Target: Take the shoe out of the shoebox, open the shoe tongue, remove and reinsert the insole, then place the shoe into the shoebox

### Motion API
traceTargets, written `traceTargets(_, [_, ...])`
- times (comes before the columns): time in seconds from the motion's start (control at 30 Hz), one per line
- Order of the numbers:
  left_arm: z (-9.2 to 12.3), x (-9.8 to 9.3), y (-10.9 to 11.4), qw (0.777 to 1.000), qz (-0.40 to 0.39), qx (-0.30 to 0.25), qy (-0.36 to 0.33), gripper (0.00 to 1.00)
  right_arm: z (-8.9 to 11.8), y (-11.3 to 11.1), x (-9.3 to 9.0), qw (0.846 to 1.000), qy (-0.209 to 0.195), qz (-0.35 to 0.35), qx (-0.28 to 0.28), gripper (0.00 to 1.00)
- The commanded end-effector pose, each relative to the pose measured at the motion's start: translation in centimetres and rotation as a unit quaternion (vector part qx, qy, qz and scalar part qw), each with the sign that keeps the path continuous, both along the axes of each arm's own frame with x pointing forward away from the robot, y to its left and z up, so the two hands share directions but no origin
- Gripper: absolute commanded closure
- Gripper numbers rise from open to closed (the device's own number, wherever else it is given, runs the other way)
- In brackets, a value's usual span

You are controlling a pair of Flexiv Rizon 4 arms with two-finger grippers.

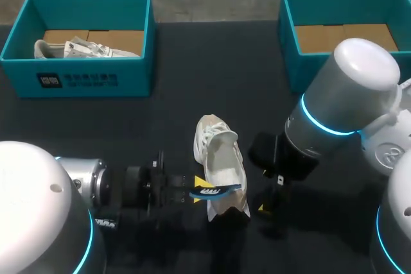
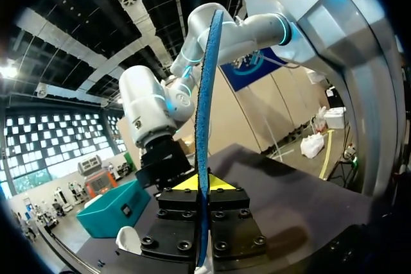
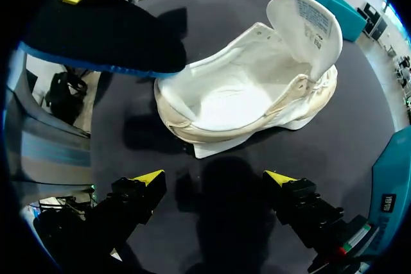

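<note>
Shoe (image 1: 221, 170) sits on its sole mid-table (image 1: 180, 94), toe toward the far edge, heel toward the robot. Tongue (image 3: 305, 20) is folded up and forward, the mouth wide open, pale lining showing inside. Insole (image 1: 217, 190), dark with a blue edge, is out of the shoe at the heel end. Left gripper (image 1: 199, 190) is clenched on it from two sides, and the left wrist view shows it edge-on between the fingers. The insole's free end reaches over the heel rim; contact with the rim cannot be told. Right gripper (image 3: 215, 181) is just beside the shoe's other flank, released, fingers spread wide over the dark table and grasping no object. Both grippers thus flank the shoe closely. Left arm comes in low from the near left; right arm's bulky body hangs over the near right and hides the table there. Left shoebox (image 1: 77, 78) stands at the far left, open-topped, a second shoe (image 1: 77, 48) on its cardboard floor. Right shoebox (image 1: 289, 43) stands at the far right, open-topped, cardboard floor showing, its near wall partly hidden by the right arm. A wide strip of dark table lies between the shoe and both boxes, and another between the two boxes at the far edge
</note>
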State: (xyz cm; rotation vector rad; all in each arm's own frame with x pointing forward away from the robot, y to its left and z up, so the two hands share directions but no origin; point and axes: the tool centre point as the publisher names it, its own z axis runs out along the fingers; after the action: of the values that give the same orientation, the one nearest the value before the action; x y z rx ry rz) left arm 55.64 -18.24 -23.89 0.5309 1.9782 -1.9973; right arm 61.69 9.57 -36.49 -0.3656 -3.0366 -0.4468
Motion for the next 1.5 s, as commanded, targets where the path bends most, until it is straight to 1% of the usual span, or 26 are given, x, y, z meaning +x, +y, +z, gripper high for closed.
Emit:
traceTargets(0.03, [0.4, -0.6, 0.7, 1.000, 0.003, -0.001, -0.004, 1.00, -0.2, 0.2, -0.1, 1.000, -0.001, -0.001, -0.001, 0.00])
traceTargets(0.3, [0.6, -0.6, 1.2, 1.000, 0.010, 0.000, -0.010, 1.00, -0.2, 0.2, -0.1, 1.000, -0.001, -0.001, -0.001, 0.00])
traceTargets(0.97, [0.3, 0.9, 1.3, 1.000, 0.026, 0.012, -0.012, 1.00, -0.2, 0.2, -0.1, 1.000, -0.001, -0.001, -0.001, 0.00])
traceTargets(1.27, [-0.1, 1.9, 0.4, 1.000, 0.022, 0.013, -0.011, 1.00, -0.2, 0.2, -0.1, 1.000, -0.001, -0.001, -0.001, 0.00])
traceTargets(1.5, [0.2, 1.6, -0.2, 1.000, 0.014, 0.011, -0.017, 1.00, -0.2, 0.2, -0.1, 1.000, -0.001, -0.001, -0.001, 0.00])
